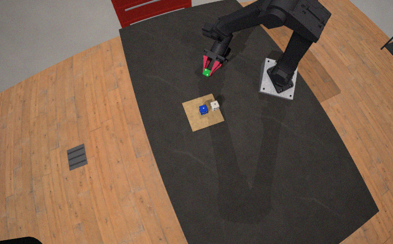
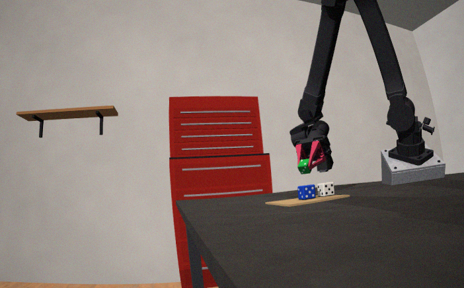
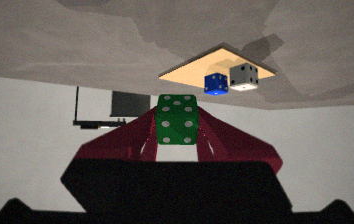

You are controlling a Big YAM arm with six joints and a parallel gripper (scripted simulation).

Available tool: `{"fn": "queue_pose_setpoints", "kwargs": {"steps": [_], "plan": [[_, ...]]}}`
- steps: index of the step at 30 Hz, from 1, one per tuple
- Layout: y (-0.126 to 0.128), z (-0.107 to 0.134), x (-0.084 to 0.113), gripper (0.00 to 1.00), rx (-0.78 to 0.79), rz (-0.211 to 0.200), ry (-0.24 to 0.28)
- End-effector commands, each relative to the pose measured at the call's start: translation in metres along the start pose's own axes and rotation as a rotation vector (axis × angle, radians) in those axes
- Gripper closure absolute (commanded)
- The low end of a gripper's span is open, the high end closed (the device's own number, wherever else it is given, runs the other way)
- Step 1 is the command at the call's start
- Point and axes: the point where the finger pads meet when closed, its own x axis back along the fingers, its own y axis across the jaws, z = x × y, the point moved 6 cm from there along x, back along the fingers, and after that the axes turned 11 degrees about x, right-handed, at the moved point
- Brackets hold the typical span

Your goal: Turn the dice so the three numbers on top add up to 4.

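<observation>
My gripper [image 1: 207,72] [image 2: 304,165] [image 3: 177,112] is shut on the green die [image 1: 206,72] [image 2: 303,166] [image 3: 177,120], held tilted in the air above the table, behind the mat in the exterior view. The wrist view shows its five and four faces. The tan mat [image 1: 196,122] [image 2: 283,203] [image 3: 188,71] lies flat. On it the blue die [image 1: 203,109] [image 2: 306,191] [image 3: 216,84] stands near the middle, one pip on top. The white die [image 1: 214,105] [image 2: 326,189] [image 3: 243,76] stands beside it close to the mat's edge, also one pip on top.
The arm's metal base plate [image 1: 269,86] [image 2: 412,172] stands on the dark table [image 1: 252,169] [image 2: 280,243], right of the mat. A red drawer cabinet [image 1: 155,10] [image 2: 219,135] stands beyond the table's edge. A wooden shelf [image 2: 67,113] hangs on the wall.
</observation>
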Motion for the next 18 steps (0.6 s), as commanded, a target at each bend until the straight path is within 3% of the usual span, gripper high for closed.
{"fn": "queue_pose_setpoints", "kwargs": {"steps": [1,5,8,12,15,18], "plan": [[-0.004,-0.009,-0.011,0.74,-0.024,0.002,0.005],[-0.007,-0.02,-0.019,0.74,-0.023,0.002,0.005],[-0.004,-0.014,-0.019,0.74,0.006,-0.006,0.004],[-0.01,-0.031,-0.028,0.74,-0.023,0.002,0.006],[-0.009,-0.037,-0.027,0.74,-0.028,-0.016,0.004],[-0.011,-0.037,-0.034,0.74,-0.022,0.001,0.005]]}}
